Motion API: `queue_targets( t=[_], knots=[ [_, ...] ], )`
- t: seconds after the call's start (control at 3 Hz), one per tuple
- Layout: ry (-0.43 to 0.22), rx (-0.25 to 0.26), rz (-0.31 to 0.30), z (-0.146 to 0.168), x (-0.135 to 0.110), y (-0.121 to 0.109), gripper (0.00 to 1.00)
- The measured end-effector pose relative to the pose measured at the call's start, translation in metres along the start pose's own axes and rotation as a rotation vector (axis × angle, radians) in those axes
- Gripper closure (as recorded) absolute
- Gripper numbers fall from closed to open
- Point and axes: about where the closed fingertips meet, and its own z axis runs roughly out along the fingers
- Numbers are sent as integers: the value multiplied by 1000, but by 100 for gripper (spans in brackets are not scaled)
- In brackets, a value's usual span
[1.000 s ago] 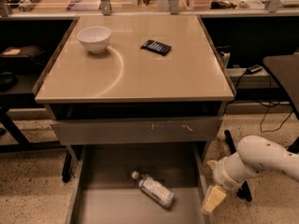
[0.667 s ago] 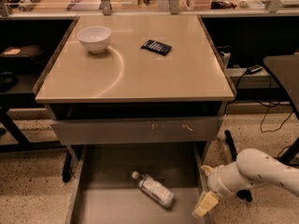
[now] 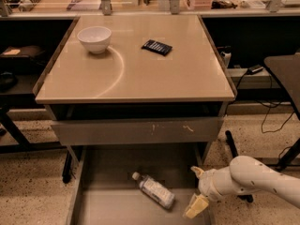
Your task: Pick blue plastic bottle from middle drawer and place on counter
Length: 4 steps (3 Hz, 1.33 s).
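Observation:
The blue plastic bottle (image 3: 154, 191) lies on its side on the floor of the open middle drawer (image 3: 105, 207), white cap pointing back-left. My gripper (image 3: 195, 189) hangs over the drawer's right side, just right of the bottle and not touching it. Its two pale yellow fingers (image 3: 196, 205) are spread apart and hold nothing. The white arm comes in from the lower right. The beige counter (image 3: 140, 74) is the tabletop above the drawers.
A white bowl (image 3: 94, 38) and a flat black device (image 3: 157, 47) sit on the counter. A shut grey drawer with a scratched front (image 3: 140, 131) is above the open one. A cluttered bench runs along the back, with cables and a dark table at right.
My gripper and arm have moved left, from beside the drawer's right wall to over its right side, closer to the bottle. The bottle has not moved.

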Motion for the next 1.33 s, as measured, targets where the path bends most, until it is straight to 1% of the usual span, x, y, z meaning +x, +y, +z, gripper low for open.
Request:
queue_targets(
  t=[0.33, 0.67, 1.0, 1.33],
  knots=[
    [10, 1, -21, 17, -2, 4, 0],
    [14, -47, -75, 66, -10, 24, 0],
    [-12, -106, -139, 106, -33, 40, 0],
    [-31, -121, -179, 132, -51, 45, 0]
  ],
)
